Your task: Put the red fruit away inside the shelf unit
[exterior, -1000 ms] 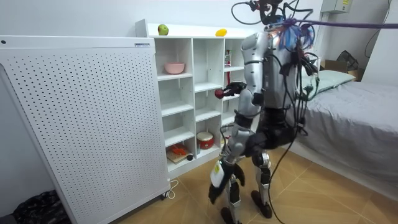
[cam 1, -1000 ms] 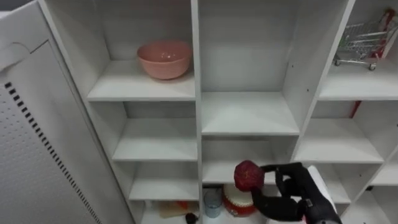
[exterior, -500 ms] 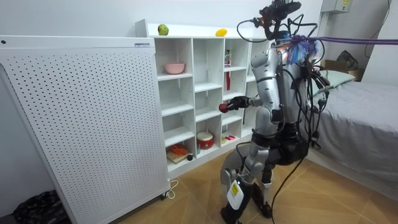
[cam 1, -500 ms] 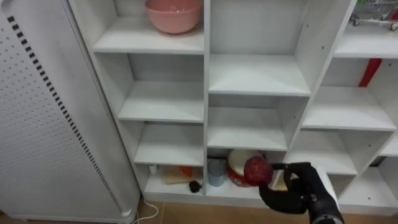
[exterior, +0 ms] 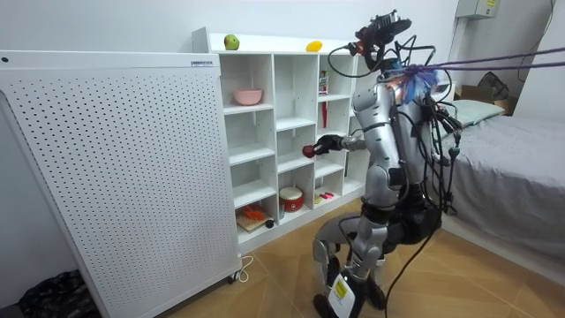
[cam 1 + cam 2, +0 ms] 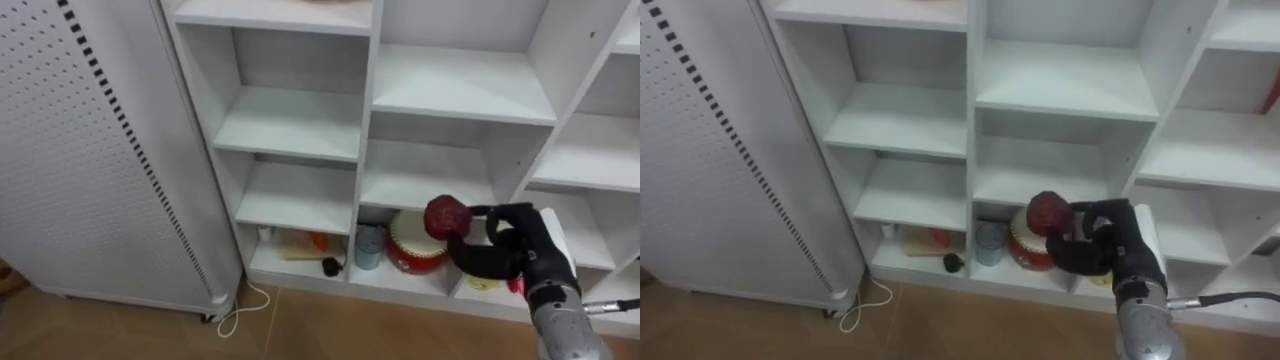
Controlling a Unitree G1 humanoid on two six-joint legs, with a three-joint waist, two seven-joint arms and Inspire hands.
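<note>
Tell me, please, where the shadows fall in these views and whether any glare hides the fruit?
Left eye view: soft, even light on the shelf unit, a faint shadow under each board, the lowest compartments darkest; no glare on the red fruit held in the right hand. Room view: the perforated panel is evenly lit, without glare; the compartments sit in light shade.

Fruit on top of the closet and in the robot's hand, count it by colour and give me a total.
Green: 1, the green apple on top of the closet.
Yellow: 1, the yellow fruit on top of the closet.
Red: 1, the red fruit held in the right hand.
Total: 3.
</note>
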